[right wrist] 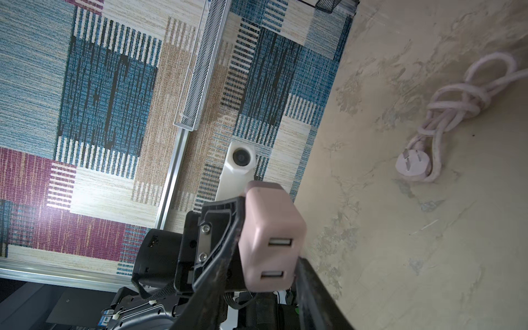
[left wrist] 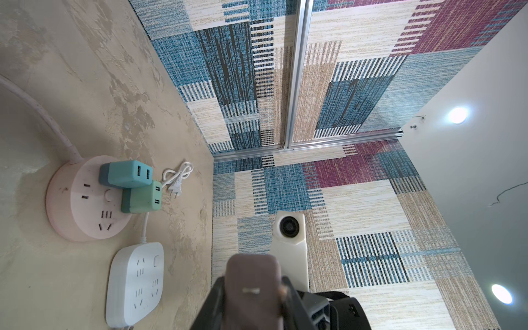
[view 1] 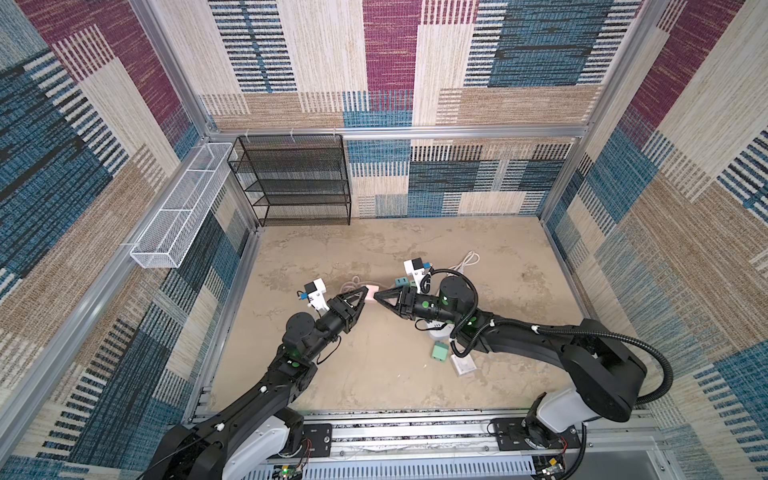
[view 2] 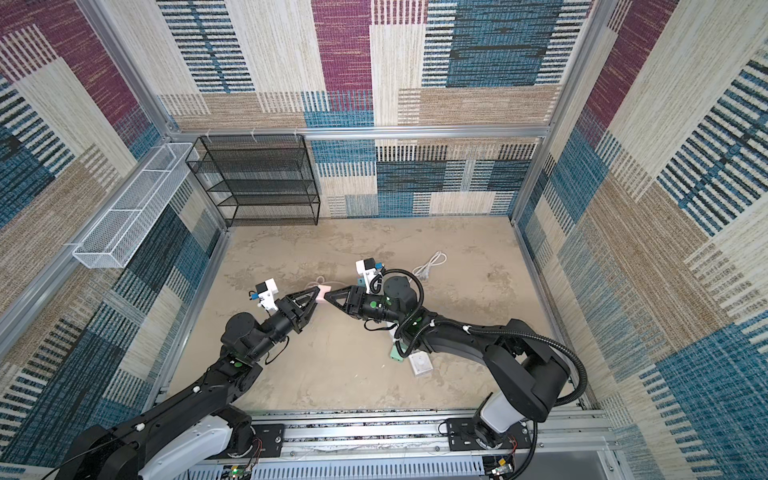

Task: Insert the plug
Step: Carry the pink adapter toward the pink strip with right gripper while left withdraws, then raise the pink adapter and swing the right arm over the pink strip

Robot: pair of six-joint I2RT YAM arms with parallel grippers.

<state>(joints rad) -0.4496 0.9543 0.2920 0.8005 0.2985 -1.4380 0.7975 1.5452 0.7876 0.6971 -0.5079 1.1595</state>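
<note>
Jaws of both arms, stretched inward, meet at the pink plug (view 1: 371,292).

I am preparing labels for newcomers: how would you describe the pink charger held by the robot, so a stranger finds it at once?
Over the beige table, the left gripper and right gripper meet tip to tip. The left one clamps a small pale pink plastic cube charger. Unlike it, the teal charger and green charger sit plugged into a round pink socket.
</note>
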